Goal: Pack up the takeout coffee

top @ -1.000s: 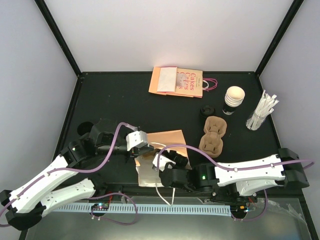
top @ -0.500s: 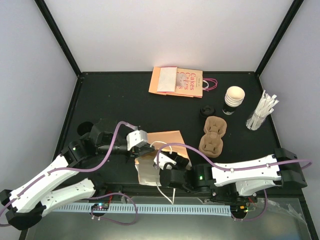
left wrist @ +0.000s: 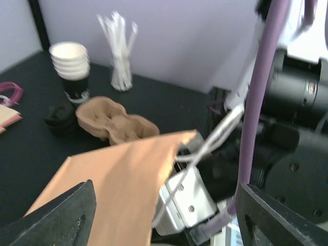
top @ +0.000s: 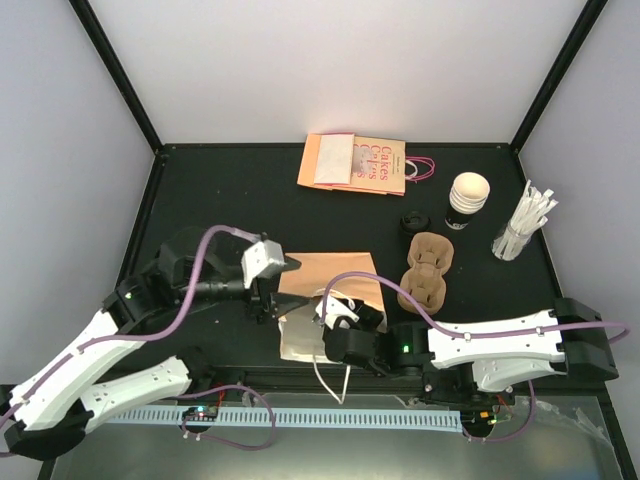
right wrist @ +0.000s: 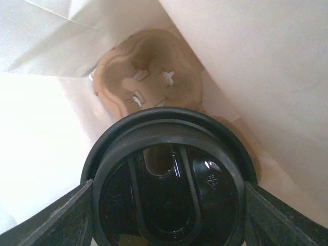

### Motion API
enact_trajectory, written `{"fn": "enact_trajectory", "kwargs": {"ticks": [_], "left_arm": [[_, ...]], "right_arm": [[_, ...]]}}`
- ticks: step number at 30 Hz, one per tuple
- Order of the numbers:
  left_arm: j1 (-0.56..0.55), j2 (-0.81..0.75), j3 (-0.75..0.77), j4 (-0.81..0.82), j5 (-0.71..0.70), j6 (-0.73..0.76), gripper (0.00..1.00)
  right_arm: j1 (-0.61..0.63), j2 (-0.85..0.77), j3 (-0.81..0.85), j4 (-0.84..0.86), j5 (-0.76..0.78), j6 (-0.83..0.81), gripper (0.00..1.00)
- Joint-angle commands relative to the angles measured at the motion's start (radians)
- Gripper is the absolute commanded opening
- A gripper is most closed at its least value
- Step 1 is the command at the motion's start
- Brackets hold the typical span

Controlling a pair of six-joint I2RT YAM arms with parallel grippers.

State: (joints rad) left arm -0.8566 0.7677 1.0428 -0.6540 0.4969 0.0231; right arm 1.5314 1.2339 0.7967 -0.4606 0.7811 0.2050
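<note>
Takeout coffee [right wrist: 169,189] clasped between right fingers [right wrist: 46,220], inside paper bag [right wrist: 266,61], left fingers [left wrist: 56,220] spread wide

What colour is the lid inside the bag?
The lid is black; the right wrist view shows it best.

Cannot see the takeout coffee [right wrist: 169,128] below its lid [right wrist: 205,205] from the right wrist: only the black top between the right fingers [right wrist: 46,218], wall and base hidden underneath. Clipped by the lower edge there: both fingers and the lid's near rim. Beyond the right end effector [right wrist: 167,187], just part of a pulp carrier [right wrist: 148,72], the rest behind the lid. From above, swallowed by the brown bag [top: 335,270]: fingertips and cup alike. Blurred all over from the left wrist: straws [left wrist: 119,56], cup stack [left wrist: 69,59] and tabletop carriers [left wrist: 113,123] ahead of the left end effector [left wrist: 164,188], left fingers [left wrist: 56,220] cut at the bottom corners. Cannot read the far bag [top: 375,165] print in full.
</note>
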Motion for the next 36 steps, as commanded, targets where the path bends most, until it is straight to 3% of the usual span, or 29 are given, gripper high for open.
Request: {"fn": "enact_trajectory", "kwargs": {"ticks": [1, 7, 14, 20, 27, 36], "left_arm": [[0.061, 0.009, 0.148, -0.035, -0.076, -0.094, 0.81], [0.309, 0.075, 0.260, -0.060, -0.062, -0.182, 0.98], [0.491, 0.313, 0.228, -0.015, -0.023, -0.213, 0.99], [0.538, 0.553, 0.207, 0.135, -0.142, -0.193, 0.99], [0.557, 0.944, 0.437, 0.049, -0.120, -0.231, 0.94], [0.564, 1.092, 0.461, 0.099, -0.076, -0.253, 0.90]], "right_arm": [[-0.010, -0.029, -0.017, 0.033, -0.003, 0.064, 0.43], [-0.017, -0.029, -0.020, 0.019, 0.023, 0.102, 0.43], [-0.027, -0.059, -0.033, 0.023, 0.015, 0.103, 0.43], [-0.044, -0.084, -0.049, 0.042, -0.008, 0.092, 0.43], [-0.069, -0.102, -0.057, 0.051, -0.040, 0.072, 0.43], [-0.093, -0.124, -0.061, 0.071, -0.082, 0.038, 0.42]]}}
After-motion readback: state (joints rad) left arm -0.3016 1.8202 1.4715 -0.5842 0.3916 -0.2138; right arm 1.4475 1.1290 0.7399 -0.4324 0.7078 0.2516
